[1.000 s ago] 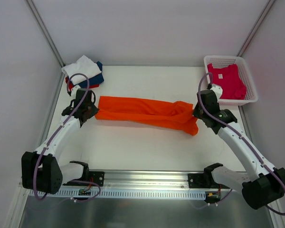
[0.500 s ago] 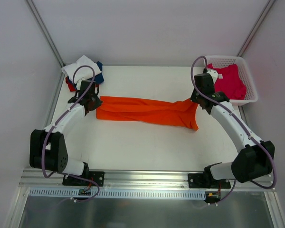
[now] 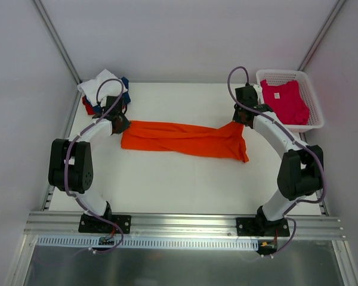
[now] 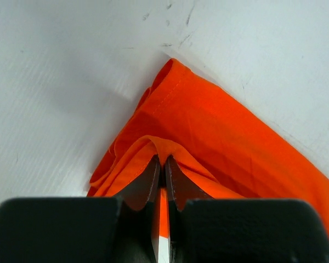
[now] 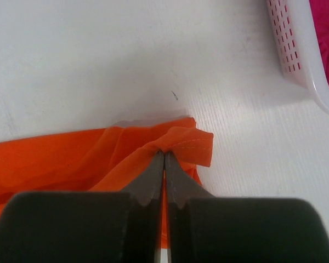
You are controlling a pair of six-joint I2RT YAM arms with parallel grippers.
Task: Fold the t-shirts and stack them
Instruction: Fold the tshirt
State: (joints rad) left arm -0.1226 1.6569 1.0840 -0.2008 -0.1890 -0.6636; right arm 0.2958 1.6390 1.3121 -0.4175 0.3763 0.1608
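Observation:
A bright orange t-shirt [image 3: 182, 137] lies stretched in a long band across the table's middle. My left gripper [image 3: 122, 124] is shut on its left end, pinching a fold of orange cloth [image 4: 208, 126] between its tips. At the right end, my right gripper [image 3: 237, 119] is shut on a hemmed corner of the same shirt [image 5: 98, 159]. A magenta-pink t-shirt [image 3: 285, 102] with a white neck label lies in the basket. Folded white, navy and red t-shirts [image 3: 102, 89] sit stacked at the far left corner.
The white mesh basket [image 3: 309, 95] stands at the far right corner; its wall [image 5: 304, 52] shows in the right wrist view. Grey enclosure walls with metal posts bound the white table [image 3: 179, 190] on three sides.
Both grippers have carried the orange shirt's ends away from the near edge toward the back of the table. The shirt now lies farther back and flatter.

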